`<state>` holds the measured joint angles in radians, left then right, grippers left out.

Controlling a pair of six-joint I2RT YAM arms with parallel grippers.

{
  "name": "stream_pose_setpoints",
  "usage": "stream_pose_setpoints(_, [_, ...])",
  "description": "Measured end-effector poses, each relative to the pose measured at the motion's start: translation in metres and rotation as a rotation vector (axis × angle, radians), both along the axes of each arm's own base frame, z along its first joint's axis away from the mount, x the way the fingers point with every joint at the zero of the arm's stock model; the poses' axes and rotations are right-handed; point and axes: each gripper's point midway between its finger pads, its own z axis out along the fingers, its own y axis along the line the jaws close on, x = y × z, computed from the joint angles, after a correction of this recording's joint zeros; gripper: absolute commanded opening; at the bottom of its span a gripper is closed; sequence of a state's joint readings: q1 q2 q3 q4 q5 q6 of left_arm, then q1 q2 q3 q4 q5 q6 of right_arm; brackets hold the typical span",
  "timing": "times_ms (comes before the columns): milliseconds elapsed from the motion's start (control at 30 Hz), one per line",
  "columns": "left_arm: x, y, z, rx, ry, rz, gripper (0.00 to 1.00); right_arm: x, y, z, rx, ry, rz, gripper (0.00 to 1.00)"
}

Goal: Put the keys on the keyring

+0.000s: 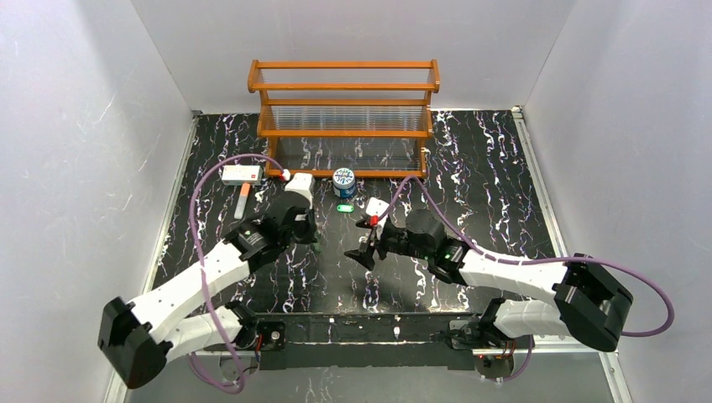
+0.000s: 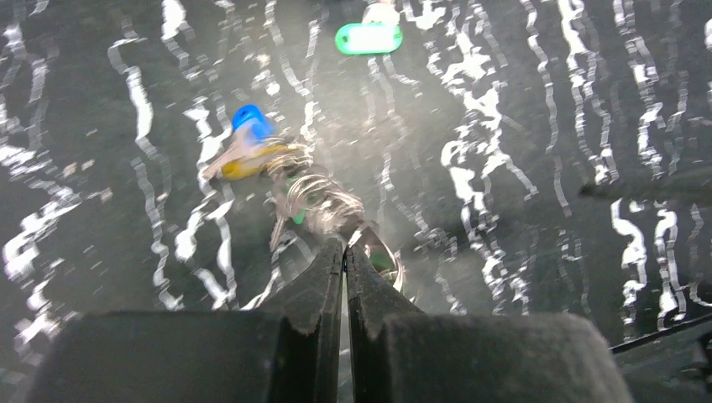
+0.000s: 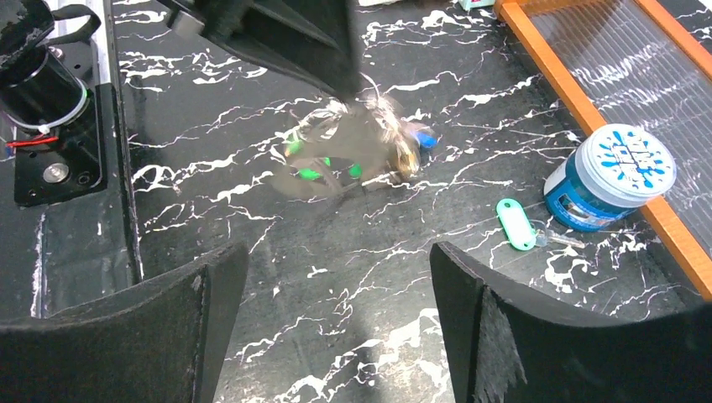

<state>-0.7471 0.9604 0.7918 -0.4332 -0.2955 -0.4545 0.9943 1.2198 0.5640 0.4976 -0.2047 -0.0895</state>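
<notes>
My left gripper (image 2: 344, 245) is shut on the silvery keyring (image 2: 319, 195), which hangs just above the black marbled table (image 2: 520, 252). Keys with a blue head (image 2: 250, 117), a yellow head (image 2: 243, 164) and a green head (image 2: 297, 217) hang from the ring. In the right wrist view this bunch of keys (image 3: 353, 143) is blurred under the left fingers (image 3: 285, 42). A separate green-tagged key (image 3: 514, 222) lies flat on the table near the can. My right gripper (image 3: 336, 285) is open and holds nothing, a short way from the bunch. In the top view the two grippers (image 1: 312, 239) (image 1: 363, 241) face each other.
A blue-and-white can (image 1: 343, 178) stands by the orange wooden rack (image 1: 344, 109) at the back. A white box with a red mark (image 1: 239, 174) lies at the back left. The right arm's base plate (image 3: 59, 134) borders the table's near edge.
</notes>
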Motion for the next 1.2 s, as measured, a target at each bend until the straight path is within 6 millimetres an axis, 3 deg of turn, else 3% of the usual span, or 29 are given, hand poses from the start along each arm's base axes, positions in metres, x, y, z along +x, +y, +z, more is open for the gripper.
stream_pose_setpoints(100, [0.011, -0.025, -0.009, -0.051, 0.013, -0.035, 0.0, 0.002, -0.004, -0.003, 0.009, -0.026, -0.012, 0.74])
stream_pose_setpoints(300, [0.016, -0.061, -0.02, -0.172, 0.026, -0.118, 0.0, -0.001, -0.019, -0.031, -0.066, -0.088, 0.005, 0.65])
stream_pose_setpoints(467, [0.006, -0.068, -0.051, -0.197, 0.091, -0.146, 0.0, 0.003, -0.022, -0.027, -0.069, -0.146, -0.004, 0.58])
stream_pose_setpoints(567, [-0.001, -0.068, -0.068, -0.195, 0.138, -0.149, 0.0, 0.007, -0.022, -0.021, -0.058, -0.18, -0.016, 0.37])
stream_pose_setpoints(600, [-0.002, -0.07, -0.07, -0.202, 0.146, -0.153, 0.0, 0.008, -0.023, -0.019, -0.053, -0.193, -0.02, 0.34])
stream_pose_setpoints(733, [-0.001, -0.08, -0.067, -0.252, 0.15, -0.169, 0.0, 0.009, -0.024, -0.02, -0.06, -0.216, -0.02, 0.38])
stream_pose_setpoints(933, [-0.001, -0.091, -0.061, -0.312, 0.153, -0.179, 0.0, -0.003, -0.015, -0.041, -0.12, -0.217, 0.101, 0.61])
stream_pose_setpoints(1200, [-0.001, -0.096, -0.06, -0.347, 0.171, -0.171, 0.0, -0.004, -0.012, -0.066, -0.187, -0.222, 0.138, 0.6])
